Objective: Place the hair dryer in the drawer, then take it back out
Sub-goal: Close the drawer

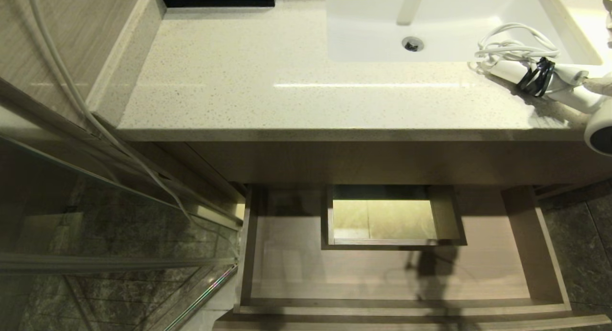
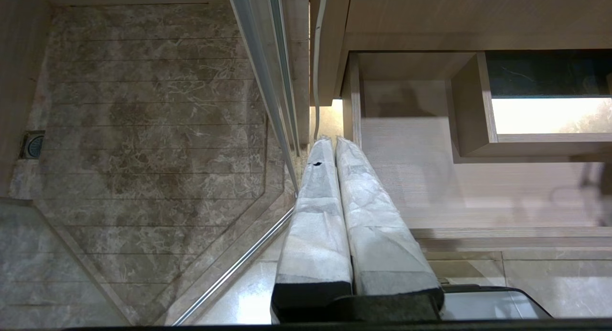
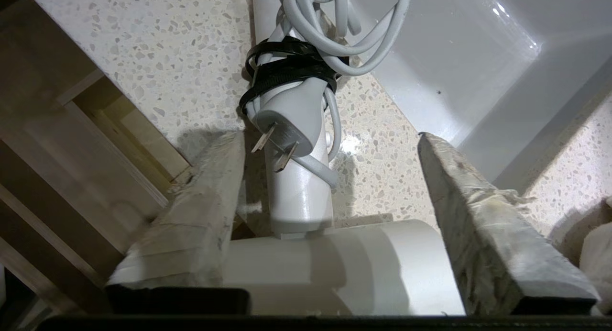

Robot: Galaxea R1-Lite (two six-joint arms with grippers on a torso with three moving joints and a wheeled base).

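Observation:
The white hair dryer [image 1: 569, 89] is at the counter's right front corner. Its handle reaches over the countertop, and its barrel [image 3: 363, 264] sticks out past the front edge. A dark strap [image 3: 287, 68] binds the white cord and plug [image 3: 287, 123] to the handle. My right gripper [image 3: 330, 137] straddles the barrel, with a padded finger held wide on each side. The drawer [image 1: 287, 259] below is pulled out and holds nothing but its boxed notch [image 1: 447, 216]. My left gripper [image 2: 333, 140] hangs shut and empty beside the drawer's left side.
A white sink [image 1: 363, 39] with a tap [image 1: 411, 5] is set into the speckled countertop [image 1: 267, 77], just behind the dryer. A glass shower partition [image 1: 105, 216] and a hose [image 1: 71, 92] stand to the left. Dark stone floor tiles [image 1: 583, 245] lie right of the drawer.

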